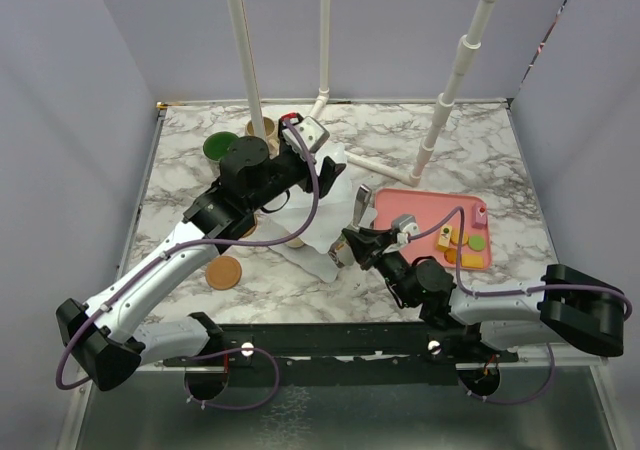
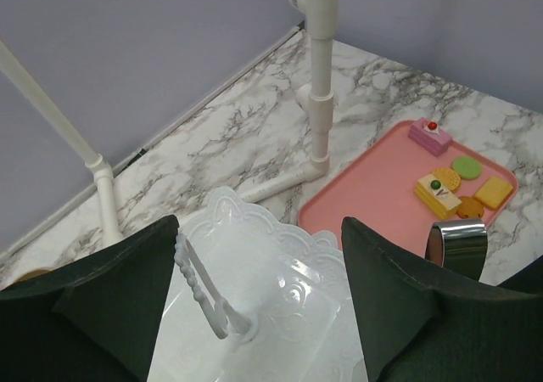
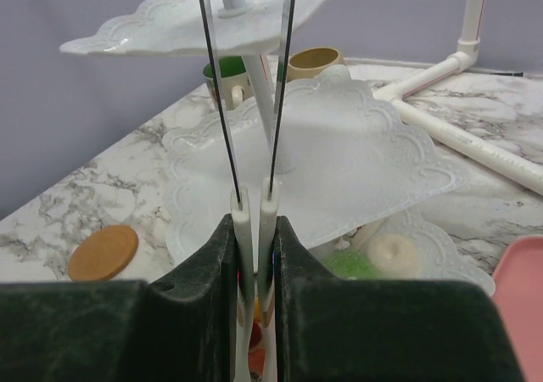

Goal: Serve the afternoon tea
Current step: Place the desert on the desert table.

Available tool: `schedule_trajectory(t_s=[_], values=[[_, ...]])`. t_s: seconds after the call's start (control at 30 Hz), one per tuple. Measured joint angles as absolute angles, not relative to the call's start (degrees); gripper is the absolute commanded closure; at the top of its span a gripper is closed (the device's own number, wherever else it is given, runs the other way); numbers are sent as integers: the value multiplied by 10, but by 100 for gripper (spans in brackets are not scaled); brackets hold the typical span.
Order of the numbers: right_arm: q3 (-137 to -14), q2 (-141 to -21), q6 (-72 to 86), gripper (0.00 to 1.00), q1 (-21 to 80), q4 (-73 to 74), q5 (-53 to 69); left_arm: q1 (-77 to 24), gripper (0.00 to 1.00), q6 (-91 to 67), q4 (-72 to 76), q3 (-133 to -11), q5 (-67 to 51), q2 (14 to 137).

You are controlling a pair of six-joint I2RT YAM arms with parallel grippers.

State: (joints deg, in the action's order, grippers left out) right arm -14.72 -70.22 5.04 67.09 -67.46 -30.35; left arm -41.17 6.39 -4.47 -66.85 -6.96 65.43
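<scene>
1. A round brown coaster (image 1: 224, 270) is lying flat on the marble table (image 1: 480, 150) at the near left, beside the left arm and apart from the stand.
2. At the back left, the green-lined mug (image 1: 218, 147) and the beige mug (image 1: 262, 128) are standing side by side. An upright white pipe is crossing in front of the beige one in the overhead view.
3. The left gripper (image 2: 259, 229) is hanging over the top plate of the white tiered stand (image 2: 280, 263). Its jaws are gaping wide and gripping nothing, and the stand's beaded handle is rising between its fingers.
4. The stand is sitting mid-table, with the left arm hiding much of it from above. A cream round pastry (image 3: 392, 253) and something green are lying on its bottom plate, tucked under the middle plate.
5. The right gripper (image 3: 254, 225) is pointing at the stand from the near side. Its jaws are squeezing almost together on a pair of metal tongs (image 2: 458, 242), whose thin arms are crossing in front of the stand's centre post.
6. A white pipe frame (image 2: 321, 102) is standing at the back, one foot lying just beside the tray.
7. The pink tray (image 1: 400, 210) is lying at the right, carrying several toy pastries (image 2: 437, 193).
</scene>
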Motion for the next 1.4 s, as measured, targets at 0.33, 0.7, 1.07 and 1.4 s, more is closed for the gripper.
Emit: schedule_trajectory(t_s=[0.33, 0.7, 1.07, 1.4], values=[[-170, -663, 41, 91, 675, -640, -275, -449, 23, 120, -57, -699, -70, 685], [-213, -663, 34, 91, 675, -567, -260, -454, 1, 137, -65, -693, -39, 668], [-221, -663, 34, 92, 675, -560, -246, -456, 1, 159, -55, -665, 50, 591], [-253, -640, 41, 92, 675, -507, -186, -457, 1, 261, -64, -668, -19, 556]])
